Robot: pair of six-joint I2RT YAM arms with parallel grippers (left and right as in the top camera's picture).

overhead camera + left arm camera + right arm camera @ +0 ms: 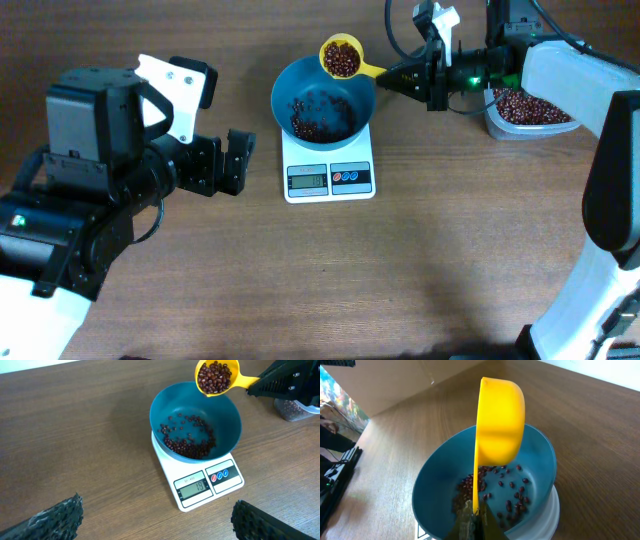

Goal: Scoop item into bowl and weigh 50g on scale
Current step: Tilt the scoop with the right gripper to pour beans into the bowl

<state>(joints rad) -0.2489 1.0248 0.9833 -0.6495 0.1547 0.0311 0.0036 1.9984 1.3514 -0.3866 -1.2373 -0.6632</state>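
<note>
Beans (190, 445) are loose, glossy and roll easily, so I'd tip the yellow scoop (341, 57) slowly over the bowl (293, 85). My right gripper (398, 76) pinches its handle; left gripper (243, 160) idle, fingers spread

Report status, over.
Right gripper shut on scoop handle, scoop full of beans over far rim of bowl. Left gripper open, idle beside scale. Bowl on scale, some beans in, display seems to read 19. Nothing in the way.
</note>
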